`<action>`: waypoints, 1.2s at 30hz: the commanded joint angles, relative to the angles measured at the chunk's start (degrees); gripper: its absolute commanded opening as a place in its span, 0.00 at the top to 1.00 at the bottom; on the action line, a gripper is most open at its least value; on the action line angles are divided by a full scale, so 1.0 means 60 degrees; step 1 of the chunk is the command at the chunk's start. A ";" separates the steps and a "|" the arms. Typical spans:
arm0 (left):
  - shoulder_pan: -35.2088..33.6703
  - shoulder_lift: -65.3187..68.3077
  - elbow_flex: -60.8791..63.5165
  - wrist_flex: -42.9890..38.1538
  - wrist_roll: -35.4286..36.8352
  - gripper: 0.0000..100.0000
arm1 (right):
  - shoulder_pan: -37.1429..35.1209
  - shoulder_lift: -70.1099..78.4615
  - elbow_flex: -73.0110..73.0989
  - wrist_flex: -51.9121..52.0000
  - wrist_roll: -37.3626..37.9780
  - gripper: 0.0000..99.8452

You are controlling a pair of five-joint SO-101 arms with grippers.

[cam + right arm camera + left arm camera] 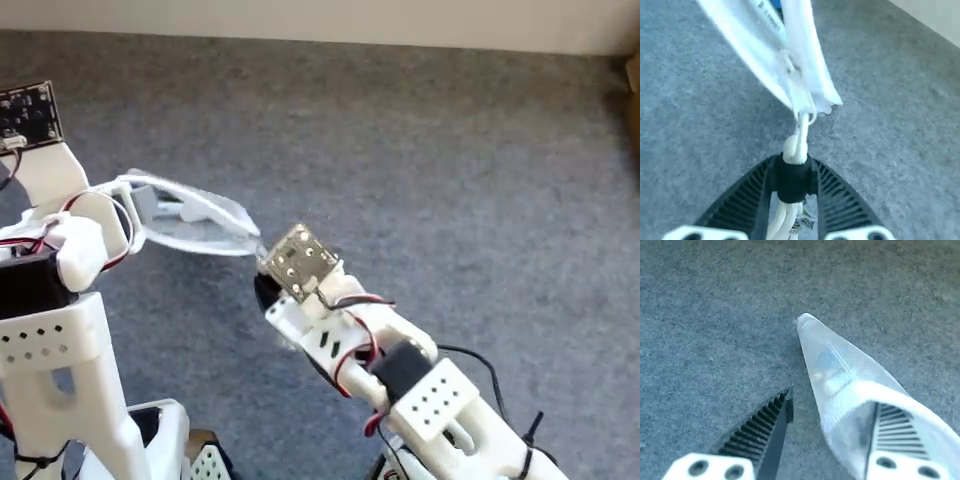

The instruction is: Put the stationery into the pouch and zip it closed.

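A clear pouch (205, 225) hangs well above the grey carpet between the two arms. My left gripper (150, 205) is at its open end. In the left wrist view the left gripper (832, 402) stands open: the pouch (840, 365) has its rim draped over one finger (895, 432), and the black finger (765, 432) is apart from it. Pale items (832, 380) show through the plastic. My right gripper (792, 165) is shut on the white zipper pull cord (801, 135) and its black bead (792, 180) at the pouch's (765, 60) other end. The right gripper (268, 290) sits by the pouch's corner.
Grey carpet (460, 170) covers the whole work surface, with open room to the right and at the back. A pale wall strip (400, 20) runs along the far edge. The left arm's body (60, 340) stands at the near left.
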 commanded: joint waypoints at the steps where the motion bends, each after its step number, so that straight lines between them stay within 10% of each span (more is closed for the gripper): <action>1: 0.0769 -0.0095 -0.0681 -0.0601 -0.0073 0.74 | -0.0168 -0.1165 -0.0286 0.0725 0.0103 1.00; 21: 0.6161 -0.0081 0.1165 -0.3692 -0.3062 0.74 | -0.0125 -0.5590 0.2498 0.1546 0.0103 1.00; 36: 0.6410 -0.0168 0.1018 -0.3810 -0.3663 0.74 | 0.0784 -0.5766 0.2484 0.1546 0.0088 1.00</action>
